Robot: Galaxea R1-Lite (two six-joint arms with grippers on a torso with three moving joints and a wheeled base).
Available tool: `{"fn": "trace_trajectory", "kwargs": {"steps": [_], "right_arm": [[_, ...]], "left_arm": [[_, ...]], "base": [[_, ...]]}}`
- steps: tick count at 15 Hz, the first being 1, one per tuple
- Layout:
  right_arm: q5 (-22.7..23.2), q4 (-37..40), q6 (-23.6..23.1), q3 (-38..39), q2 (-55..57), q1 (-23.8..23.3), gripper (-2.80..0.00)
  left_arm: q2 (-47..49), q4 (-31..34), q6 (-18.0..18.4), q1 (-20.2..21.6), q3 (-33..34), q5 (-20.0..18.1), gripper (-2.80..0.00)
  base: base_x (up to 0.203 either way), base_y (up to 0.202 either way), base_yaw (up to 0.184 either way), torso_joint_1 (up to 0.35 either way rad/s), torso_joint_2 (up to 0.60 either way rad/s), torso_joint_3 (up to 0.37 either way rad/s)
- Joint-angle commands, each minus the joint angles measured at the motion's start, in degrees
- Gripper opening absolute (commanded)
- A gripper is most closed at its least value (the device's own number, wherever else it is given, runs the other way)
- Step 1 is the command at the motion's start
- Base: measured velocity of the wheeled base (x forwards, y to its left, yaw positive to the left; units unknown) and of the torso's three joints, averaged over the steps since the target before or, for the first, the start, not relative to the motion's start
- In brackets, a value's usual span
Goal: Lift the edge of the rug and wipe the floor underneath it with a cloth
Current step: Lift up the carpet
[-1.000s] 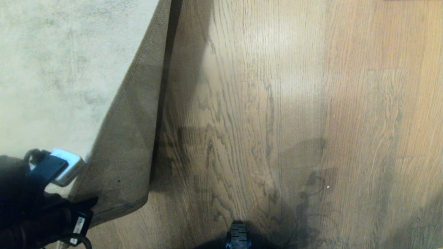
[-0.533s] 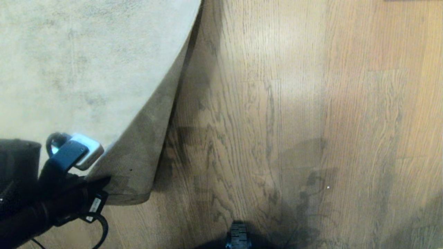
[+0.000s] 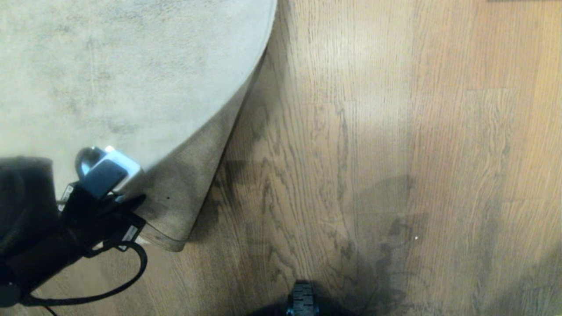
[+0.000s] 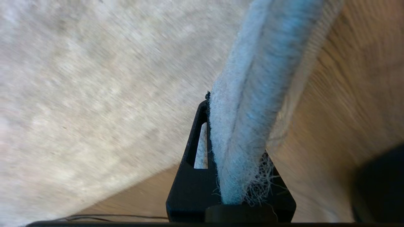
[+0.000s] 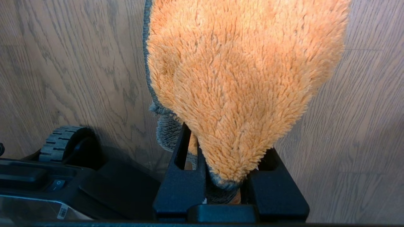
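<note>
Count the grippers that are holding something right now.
2. The left gripper is clamped on the rug edge, at the rug's near corner. The right gripper holds the cloth above the floor.

The floor [image 3: 395, 131] is laid in brown wood-grain planks with dark grain lines, running from near to far. A bright patch of light is seen far on the boards, and darker shadows are cast on the near part.

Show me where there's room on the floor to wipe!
The wide bare floor right of the rug edge is free. It's crowded lower left, where the left gripper pinches the rug corner. The right gripper holds the cloth.
</note>
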Motion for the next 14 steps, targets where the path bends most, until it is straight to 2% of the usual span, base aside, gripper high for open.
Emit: {"fn": "trace_trajectory", "kwargs": {"steps": [1,4,9,11,14], "right_arm": [[0.0,0.0,-0.5,0.0,0.1,0.0,-2.80],[0.0,-0.3,-0.6,0.0,0.1,0.0,-2.80],[0.1,-0.3,-2.7,-0.2,0.1,0.0,-2.80],[0.9,0.2,-3.4,-1.9,0.3,0.0,-2.80],[5.1,-0.3,-3.1,-6.6,7.3,0.1,-2.80]], "left_arm": [[2.0,-1.7,0.6,0.8,-0.2,-0.2,-2.80],[5.2,-6.5,2.4,1.5,-1.1,-0.6,-2.80],[13.4,-21.3,8.3,8.2,-1.8,-7.2,-2.80],[14.9,-22.6,8.5,9.7,-3.8,-7.6,-2.80],[15.7,-22.7,8.4,10.1,-5.4,-7.6,-2.80]], "base": [[0.000,0.000,0.000,0.000,0.00,0.000],[0.000,0.000,0.000,0.000,0.00,0.000],[0.000,0.000,0.000,0.000,0.00,0.000],[0.000,0.000,0.000,0.000,0.00,0.000],[0.000,0.000,0.000,0.000,0.00,0.000]]}}
